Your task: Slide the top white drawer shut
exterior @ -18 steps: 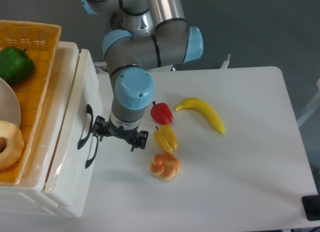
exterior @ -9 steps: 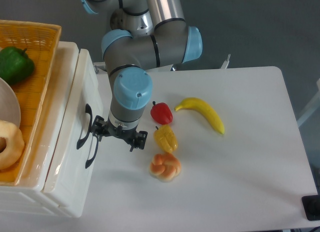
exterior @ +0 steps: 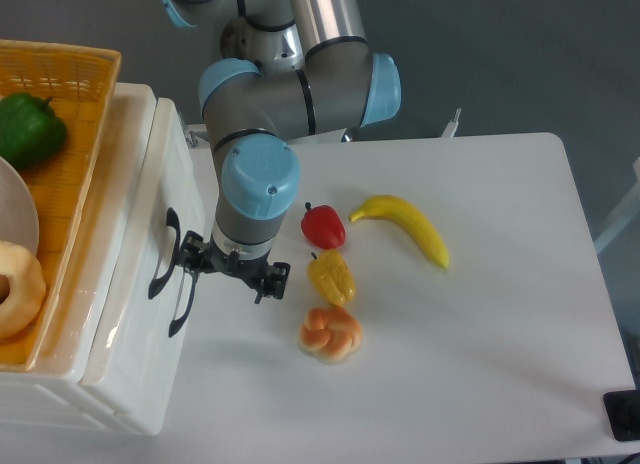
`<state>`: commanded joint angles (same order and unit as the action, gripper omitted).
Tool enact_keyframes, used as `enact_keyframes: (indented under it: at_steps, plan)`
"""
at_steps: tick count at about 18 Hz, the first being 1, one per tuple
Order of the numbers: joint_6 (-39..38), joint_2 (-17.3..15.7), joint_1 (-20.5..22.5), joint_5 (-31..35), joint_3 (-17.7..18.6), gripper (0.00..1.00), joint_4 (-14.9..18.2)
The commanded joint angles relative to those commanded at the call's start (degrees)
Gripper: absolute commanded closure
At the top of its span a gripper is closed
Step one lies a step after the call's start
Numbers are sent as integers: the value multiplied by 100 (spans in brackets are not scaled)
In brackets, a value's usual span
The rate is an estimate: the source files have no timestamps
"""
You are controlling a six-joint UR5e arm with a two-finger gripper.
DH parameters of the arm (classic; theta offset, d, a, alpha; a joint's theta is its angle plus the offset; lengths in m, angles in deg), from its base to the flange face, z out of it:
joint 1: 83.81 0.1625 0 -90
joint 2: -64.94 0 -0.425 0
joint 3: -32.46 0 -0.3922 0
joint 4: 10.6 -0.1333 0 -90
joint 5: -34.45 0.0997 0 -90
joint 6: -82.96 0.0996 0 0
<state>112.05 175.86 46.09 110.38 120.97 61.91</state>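
The top white drawer (exterior: 176, 189) is the upper front of the cabinet at the left, with a black arched handle (exterior: 161, 255). It stands out only a little from the cabinet body. My gripper (exterior: 231, 269) hangs low over the table just right of that front, pointing down and open. Its left fingertip (exterior: 188, 256) is at the drawer front beside the handle; whether it touches I cannot tell. Nothing is between the fingers.
The lower drawer's handle (exterior: 184, 301) sits just below. An orange wicker basket (exterior: 75, 134) holding a green pepper (exterior: 30, 129) rests on the cabinet. Right of the gripper on the table lie a red pepper (exterior: 322, 226), yellow pepper (exterior: 331, 276), bun (exterior: 331, 334) and banana (exterior: 405, 227).
The arm and gripper have shifted slightly left, and the drawer front with its handle has moved left with them, further into the cabinet.
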Motion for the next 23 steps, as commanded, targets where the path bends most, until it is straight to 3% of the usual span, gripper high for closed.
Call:
enact_keyframes:
  at_steps: [7, 15, 21, 23]
  plan:
    - [61, 18, 105, 88, -123, 0, -17]
    - [922, -88, 773, 404, -158, 0, -17]
    - [2871, -123, 1080, 1536, -167, 0, -9]
    - [3198, -123, 1247, 1705, -158, 0, -17]
